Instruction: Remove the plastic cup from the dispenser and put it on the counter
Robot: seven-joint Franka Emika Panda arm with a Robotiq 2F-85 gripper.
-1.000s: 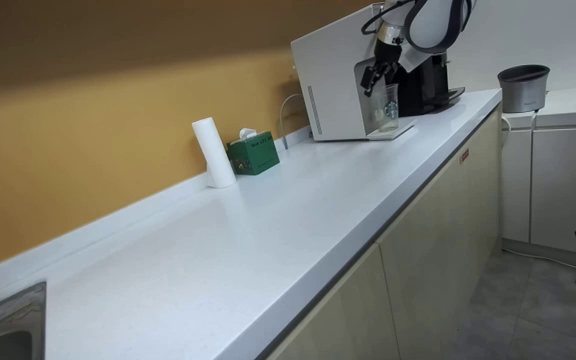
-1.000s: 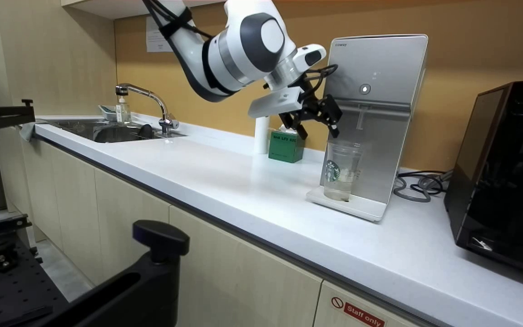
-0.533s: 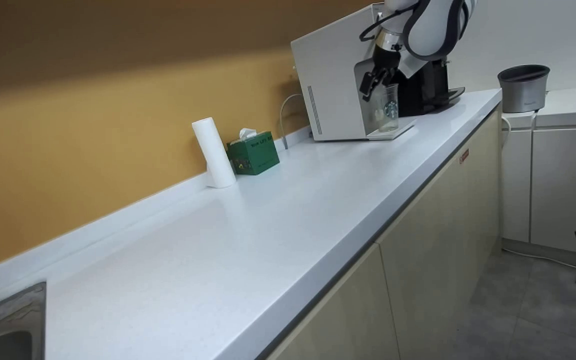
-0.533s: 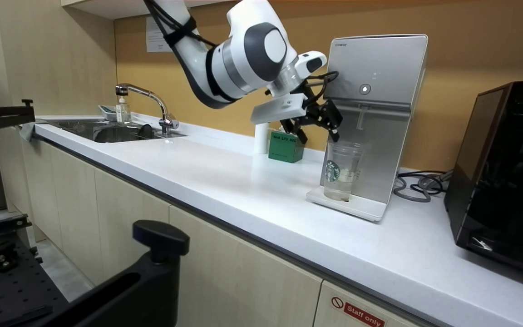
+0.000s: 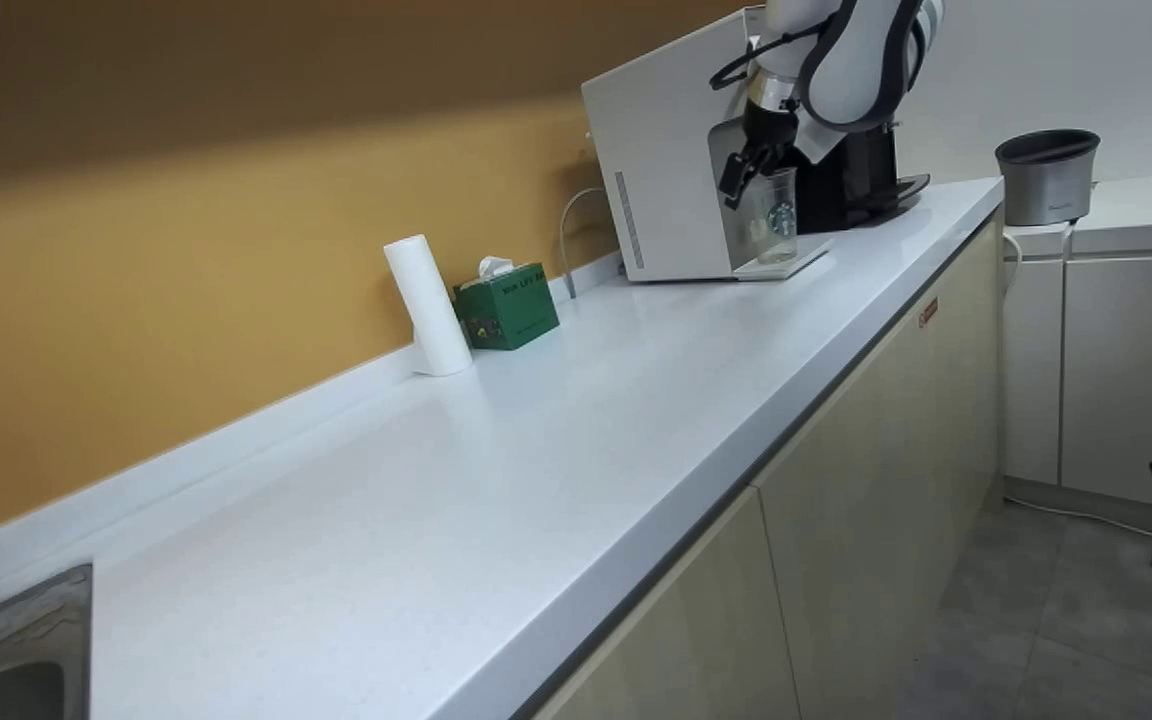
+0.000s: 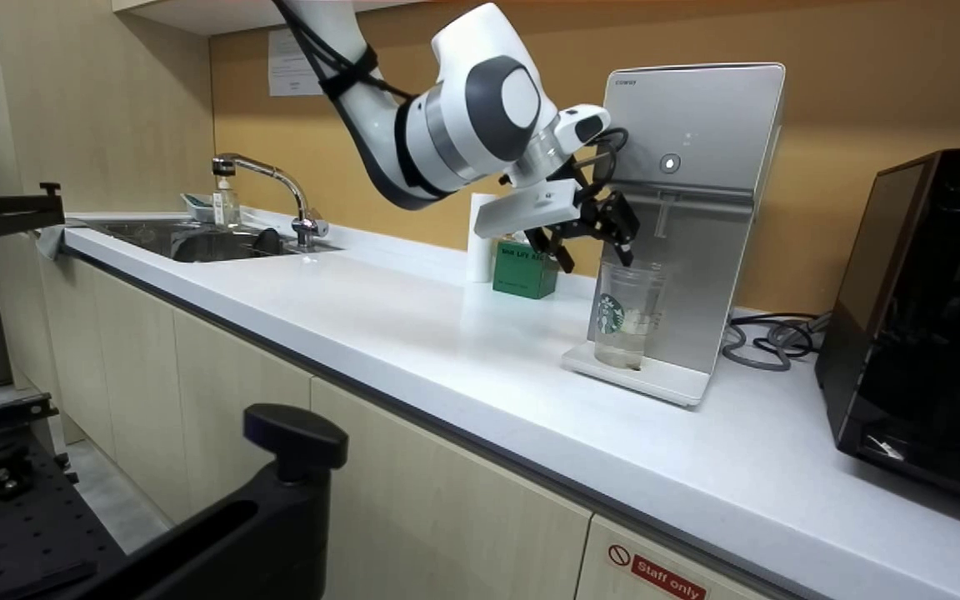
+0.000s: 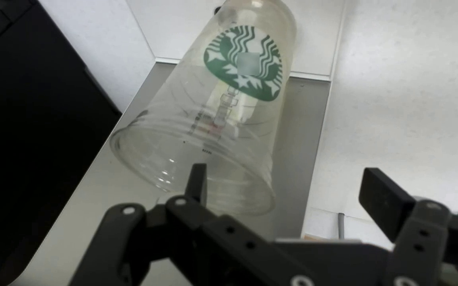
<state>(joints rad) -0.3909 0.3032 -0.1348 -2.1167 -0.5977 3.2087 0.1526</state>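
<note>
In an exterior view, room for you at 9 o'clock from the cup, dispenser blocking 1, black appliance at 3

Top edge chops the robot arm in both exterior views; wrist view clips the plastic cup at its base, Starbucks logo clear at upper centre!

in an exterior view the tilted camera looks along the white countertop from near the sink; in an exterior view the camera faces the front of the coway water dispenser from nearer. both share sink and dispenser. the wrist view looks down, close, on the plastic starbucks cup.
</note>
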